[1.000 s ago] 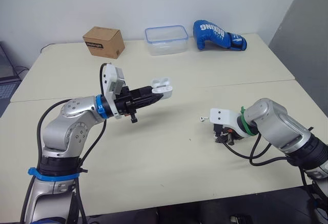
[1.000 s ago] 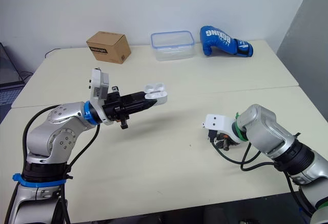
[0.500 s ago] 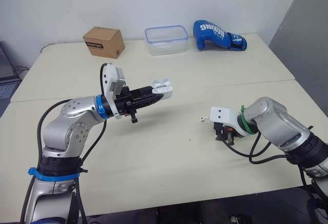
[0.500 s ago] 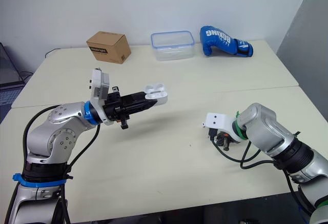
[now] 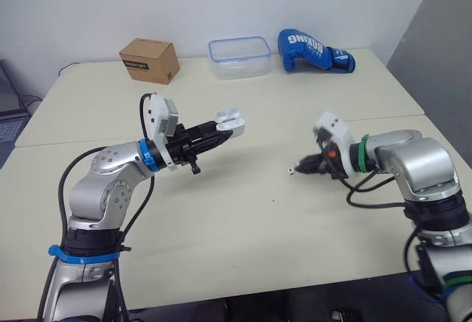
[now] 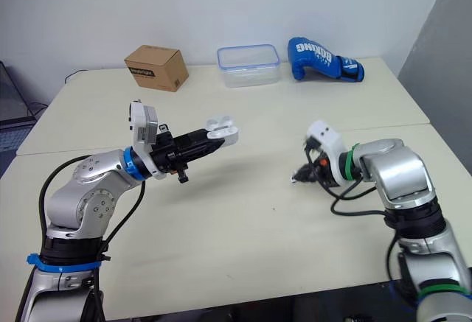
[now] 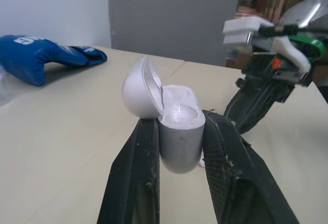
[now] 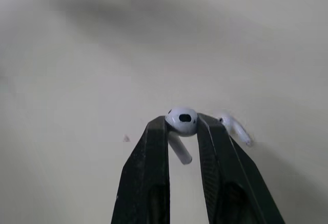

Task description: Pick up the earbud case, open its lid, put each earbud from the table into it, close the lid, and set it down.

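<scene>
The white earbud case (image 5: 229, 124) is held off the table with its lid open, and my left gripper (image 7: 179, 120) is shut on its body. The case's wells (image 7: 177, 112) look empty. To the right, just above the table, my right gripper (image 5: 302, 166) is shut on one white earbud (image 8: 181, 121), stem pointing down. A second earbud (image 8: 233, 128) lies on the table right beside the right fingertips. The right gripper's black fingers (image 7: 254, 103) also appear beyond the case in the left wrist view.
At the back of the table stand a cardboard box (image 5: 149, 60), a clear plastic container (image 5: 238, 57) and a blue boxing glove (image 5: 315, 49). A seam between two table tops (image 5: 383, 119) runs across behind the right arm.
My right arm has swung up and back, turning its gripper from pointing down at the table to pointing left, with an earbud between the fingers. The left gripper and case shifted slightly.
</scene>
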Robot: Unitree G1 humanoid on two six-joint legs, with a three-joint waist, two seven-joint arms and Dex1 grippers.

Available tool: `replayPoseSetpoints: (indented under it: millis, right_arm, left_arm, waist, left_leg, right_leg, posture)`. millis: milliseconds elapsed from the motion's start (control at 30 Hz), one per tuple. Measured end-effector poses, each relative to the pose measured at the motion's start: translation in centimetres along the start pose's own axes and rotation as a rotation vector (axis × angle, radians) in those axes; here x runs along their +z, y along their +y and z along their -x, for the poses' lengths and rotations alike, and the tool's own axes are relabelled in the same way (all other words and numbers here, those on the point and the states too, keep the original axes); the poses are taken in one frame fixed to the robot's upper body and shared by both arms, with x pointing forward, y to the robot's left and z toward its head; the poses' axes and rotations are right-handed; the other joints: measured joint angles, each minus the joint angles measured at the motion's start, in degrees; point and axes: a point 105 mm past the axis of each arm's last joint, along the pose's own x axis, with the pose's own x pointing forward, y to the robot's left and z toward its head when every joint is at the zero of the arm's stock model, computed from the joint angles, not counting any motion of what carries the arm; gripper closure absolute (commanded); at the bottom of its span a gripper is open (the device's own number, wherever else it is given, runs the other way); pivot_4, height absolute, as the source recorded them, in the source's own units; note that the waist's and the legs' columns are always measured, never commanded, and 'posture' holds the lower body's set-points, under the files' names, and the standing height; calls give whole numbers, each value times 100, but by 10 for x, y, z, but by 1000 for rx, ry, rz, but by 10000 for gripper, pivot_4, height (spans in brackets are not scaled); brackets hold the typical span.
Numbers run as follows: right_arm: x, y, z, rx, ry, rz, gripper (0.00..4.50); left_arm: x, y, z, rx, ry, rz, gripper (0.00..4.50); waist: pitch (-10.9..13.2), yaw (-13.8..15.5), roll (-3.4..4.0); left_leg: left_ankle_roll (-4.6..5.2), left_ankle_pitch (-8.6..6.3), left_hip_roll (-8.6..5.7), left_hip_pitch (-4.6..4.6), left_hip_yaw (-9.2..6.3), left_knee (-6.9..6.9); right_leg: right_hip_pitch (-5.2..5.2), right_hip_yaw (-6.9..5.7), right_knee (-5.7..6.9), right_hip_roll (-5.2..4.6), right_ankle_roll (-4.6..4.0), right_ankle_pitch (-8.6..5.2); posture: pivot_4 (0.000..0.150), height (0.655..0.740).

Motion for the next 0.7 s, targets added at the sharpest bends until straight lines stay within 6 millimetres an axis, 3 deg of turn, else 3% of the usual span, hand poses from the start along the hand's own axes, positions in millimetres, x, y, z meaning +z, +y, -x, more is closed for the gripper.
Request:
replayPoseSetpoints:
  millis: [167,300,367,533,700]
  right_arm:
    - [26,14,-3,33,-269,-201,41010]
    - [71,30,3,87,-537,-298,41010]
    - [82,35,6,89,-608,-331,41010]
    - [90,25,21,-14,-682,-355,41010]
    - [98,43,12,-10,-646,-263,41010]
  left_arm:
    - [-1,10,-6,50,-30,-20,37123]
    - [3,12,-18,62,-72,-29,37123]
    - [0,12,-20,73,-74,-28,37123]
    - [-5,15,-28,106,-87,4,37123]
    - [2,12,-45,81,-123,10,37123]
  waist:
    - [-1,15,3]
    - [-4,-12,9]
    - [-5,-25,11]
    - [-6,-37,13]
    - [-7,-141,16]
  left_leg:
    - [-2,1,-1,0,1,0]
    - [-7,4,-1,1,-3,-3]
    - [-7,4,-2,1,-3,-4]
    - [-7,4,-5,1,-2,-4]
    - [-7,4,-6,1,0,-6]
  right_leg:
    - [-4,2,6,0,0,0]
    - [-8,1,11,0,0,0]
    - [-8,1,9,0,0,0]
    - [-9,1,13,-4,0,0]
    - [-12,6,15,-4,0,0]
  posture:
    - [1500,7400]
    - [1500,7400]
    - [1500,7400]
    - [1500,7400]
    - [1500,7400]
